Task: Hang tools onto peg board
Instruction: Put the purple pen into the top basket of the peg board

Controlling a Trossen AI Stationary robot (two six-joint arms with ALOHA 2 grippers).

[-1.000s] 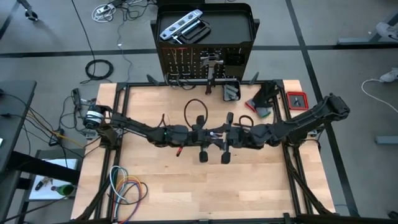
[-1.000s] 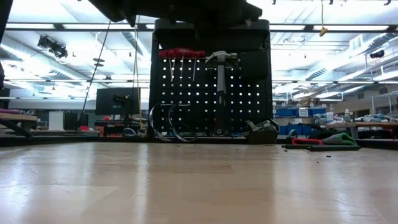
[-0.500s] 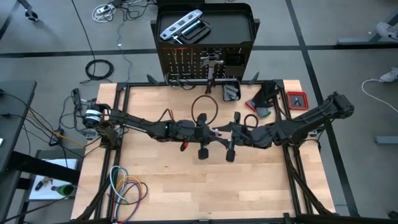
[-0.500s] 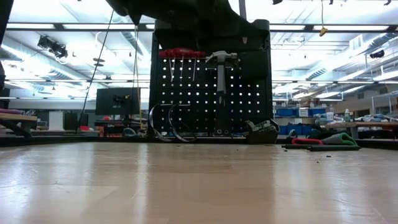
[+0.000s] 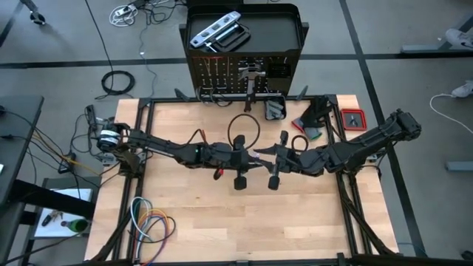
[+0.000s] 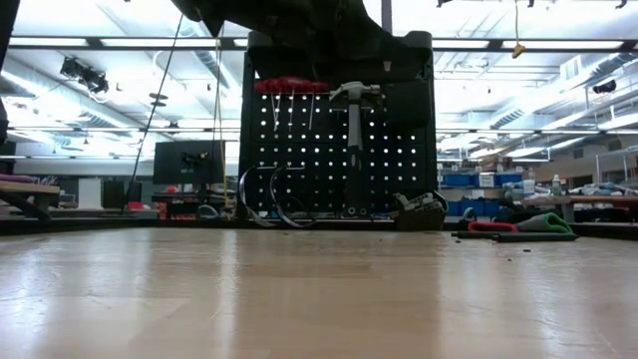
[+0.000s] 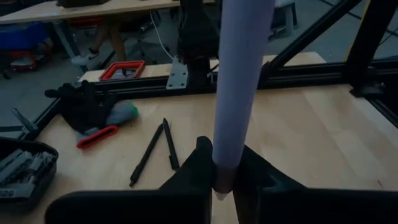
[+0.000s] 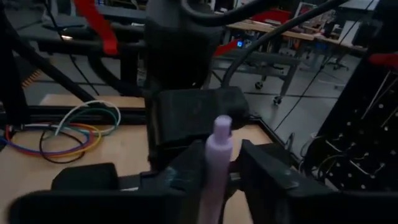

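A tool with a pale lavender handle (image 7: 239,74) hangs in mid-air over the middle of the table, between my two grippers, which meet there tip to tip. My left gripper (image 5: 251,157) is shut on its lower end. My right gripper (image 5: 270,156) has its fingers on either side of the handle (image 8: 214,162), whose rounded end sticks up past them. The peg board (image 6: 339,150) stands upright at the table's far edge. A hammer (image 6: 354,130) hangs on it by its head, and red-handled tools (image 6: 291,86) hang on it with their shafts down. My left gripper pinches the tool's narrow lower end (image 7: 221,177) between its two fingers, coming level from the table's left side. The handle rises steeply above the fingers, clear of the table. My right gripper takes the handle below its rounded end (image 8: 222,127) between its two fingers, level from the table's right side. One finger (image 8: 186,171) lies against it; the other side is in shadow.
A silver level (image 5: 214,31) lies on the stand's top tray. A black box (image 5: 275,109), a dark and green bundle (image 5: 314,122) and a red case (image 5: 352,118) sit at the far right. Two thin dark screwdrivers (image 7: 152,152) lie on the table; coiled coloured cables (image 5: 151,225) sit near left.
Both grippers have tipped their fingers up toward level while staying over the table's middle. The place where they meet has shifted a little toward the table's right edge. The tool stays off the table between them.
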